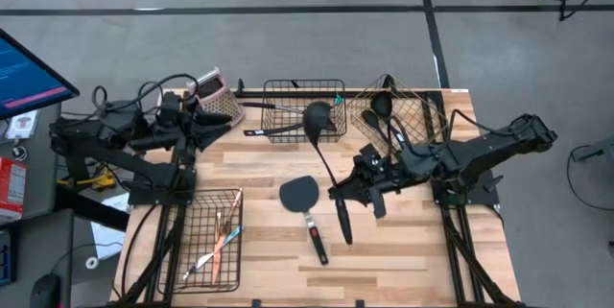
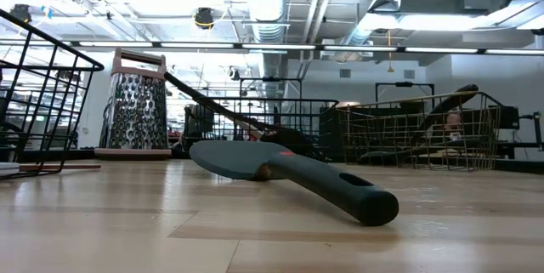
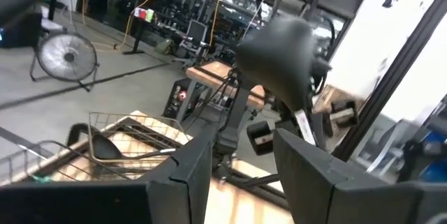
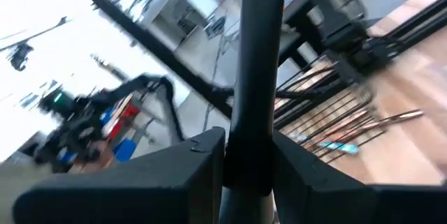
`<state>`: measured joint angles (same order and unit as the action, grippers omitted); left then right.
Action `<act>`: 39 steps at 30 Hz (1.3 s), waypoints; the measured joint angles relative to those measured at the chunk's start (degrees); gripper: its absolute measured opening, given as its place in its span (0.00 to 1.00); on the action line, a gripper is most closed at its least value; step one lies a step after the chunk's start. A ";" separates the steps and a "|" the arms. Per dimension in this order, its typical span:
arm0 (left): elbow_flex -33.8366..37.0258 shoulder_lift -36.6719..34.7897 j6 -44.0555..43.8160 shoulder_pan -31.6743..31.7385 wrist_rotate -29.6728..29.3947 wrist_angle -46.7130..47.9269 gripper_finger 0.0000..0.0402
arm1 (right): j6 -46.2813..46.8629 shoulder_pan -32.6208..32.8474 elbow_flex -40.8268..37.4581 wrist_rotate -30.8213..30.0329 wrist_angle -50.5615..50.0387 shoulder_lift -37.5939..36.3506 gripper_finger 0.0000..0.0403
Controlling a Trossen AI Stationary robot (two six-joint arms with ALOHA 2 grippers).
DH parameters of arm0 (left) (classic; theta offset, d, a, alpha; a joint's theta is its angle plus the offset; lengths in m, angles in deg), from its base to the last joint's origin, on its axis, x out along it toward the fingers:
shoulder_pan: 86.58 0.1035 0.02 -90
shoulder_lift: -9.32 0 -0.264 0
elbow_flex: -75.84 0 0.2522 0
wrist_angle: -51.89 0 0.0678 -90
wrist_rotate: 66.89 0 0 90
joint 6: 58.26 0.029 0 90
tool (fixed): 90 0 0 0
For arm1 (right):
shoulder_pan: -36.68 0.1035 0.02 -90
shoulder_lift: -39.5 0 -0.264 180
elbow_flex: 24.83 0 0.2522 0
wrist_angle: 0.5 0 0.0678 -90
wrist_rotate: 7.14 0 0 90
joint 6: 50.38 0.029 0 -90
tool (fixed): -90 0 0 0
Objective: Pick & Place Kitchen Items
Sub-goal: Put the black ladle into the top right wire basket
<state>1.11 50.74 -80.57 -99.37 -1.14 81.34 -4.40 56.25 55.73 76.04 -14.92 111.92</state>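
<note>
**A:** Right gripper [image 1: 342, 193] status?

**B:** Fingers closed on the handle of the black ladle [image 1: 326, 159]. Right wrist view shows the handle [image 4: 257, 63] pinched tight between both fingers. Ladle bowl is held up in the air, seen from above overlapping the front edge of the black wire basket [image 1: 304, 108], at 12 o'clock on the table; the handle runs down toward 6 and slightly right, with its end past the gripper.

**A:** Left gripper [image 1: 223, 121]?

**B:** Parked at about 10 o'clock, just beside the box grater [image 1: 216, 97]. Fingers [image 3: 188, 175] apart, a clear gap between them, holding nothing.

**A:** Other items?

**B:** Flat spatula [image 1: 305, 207] lies loose on the wooden table [image 1: 403, 250] near centre, blade toward 12, handle toward 6, just left of the ladle handle. In the low view it lies flat on the wood [image 2: 289, 169]. Gold wire basket [image 1: 403, 111] at 1 o'clock holds black spoons [image 1: 382, 111]. Small black basket [image 1: 213, 236] at 7 o'clock holds thin tools with orange and teal parts [image 1: 223, 241]. Another black utensil [image 1: 264, 131] pokes out of the centre basket toward 9.
</note>
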 joint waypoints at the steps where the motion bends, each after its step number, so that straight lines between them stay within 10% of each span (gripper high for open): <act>1: -0.01 0.18 1.29 0.00 0.00 -0.01 0.34 | 0.38 -0.57 0.00 -0.53 -0.02 0.00 0.19; 16: 14.87 -6.86 7.47 0.50 -1.41 -10.12 0.02 | 4.21 -12.57 -0.02 2.46 -0.74 -0.64 0.19; 39: 37.40 -34.56 0.61 0.50 -8.52 -15.00 0.00 | 1.55 -26.00 -0.04 7.96 -18.00 -2.43 0.19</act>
<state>38.51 16.18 -79.96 -98.87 -9.66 66.34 -2.85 30.26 55.69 84.01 -32.91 109.50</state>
